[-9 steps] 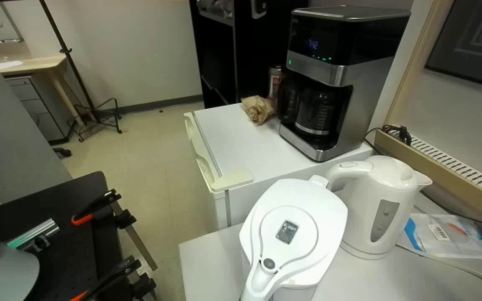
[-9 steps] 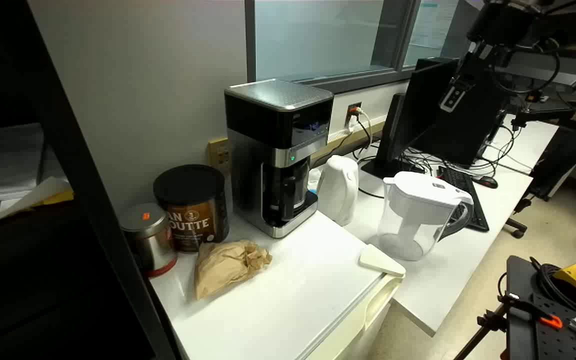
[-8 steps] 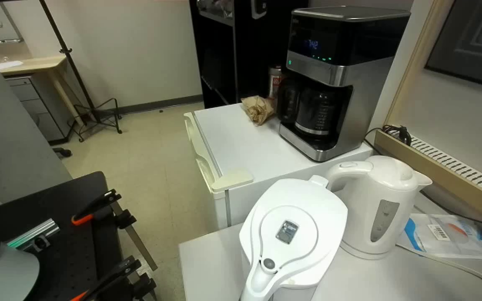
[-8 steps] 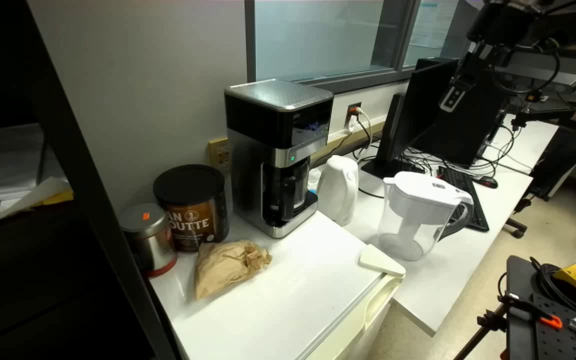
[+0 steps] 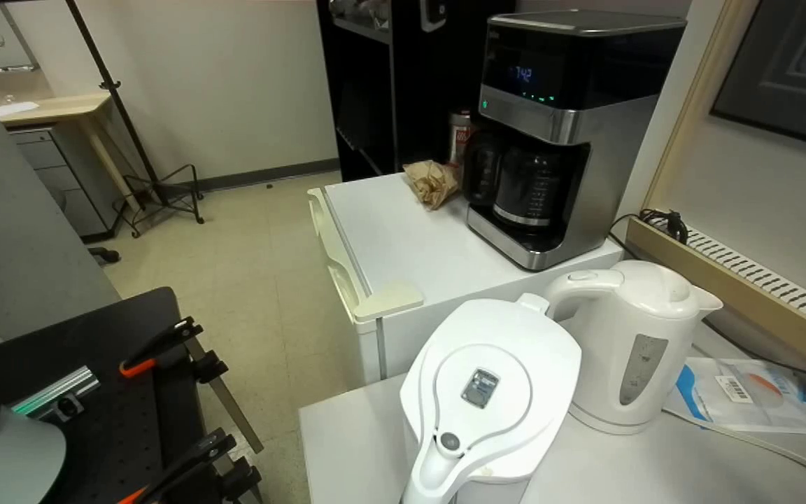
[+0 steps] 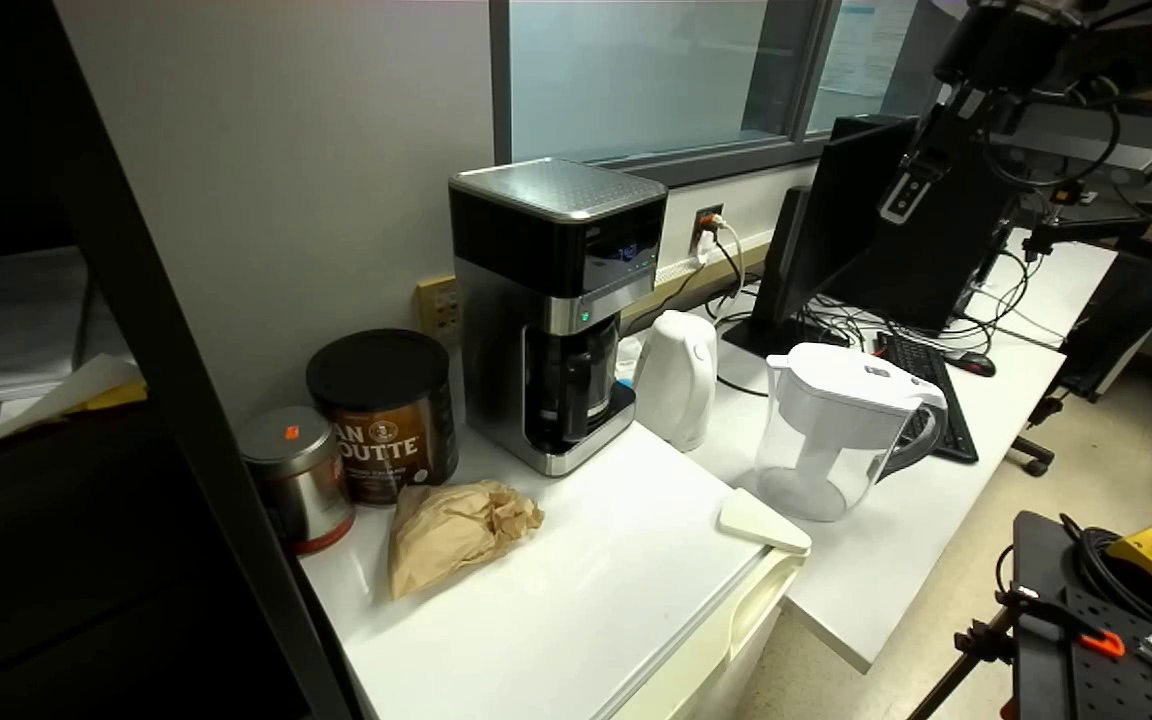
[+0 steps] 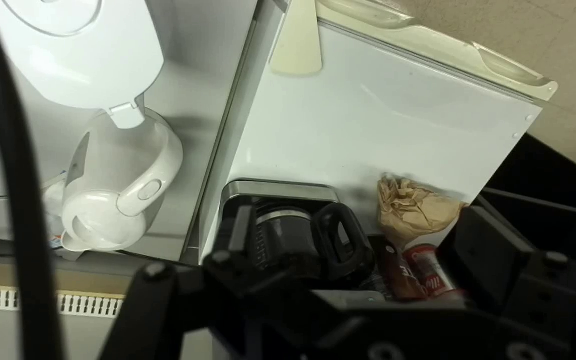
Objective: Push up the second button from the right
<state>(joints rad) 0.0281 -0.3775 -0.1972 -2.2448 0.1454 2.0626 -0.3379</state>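
I see room in front of the coffee maker (image 6: pixel 551 312); a paper bag (image 6: pixel 458 535) blocks near left, a kettle (image 6: pixel 671 385) right.

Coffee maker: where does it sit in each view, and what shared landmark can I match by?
In an exterior view: coffee maker at upper right; white kettle below it, toward the right.
In an exterior view: coffee maker near the center; white kettle to its right.
Wrist view: coffee maker in the lower middle, partly hidden behind the open gripper; white kettle to its left.
Shared landmark: the white kettle.
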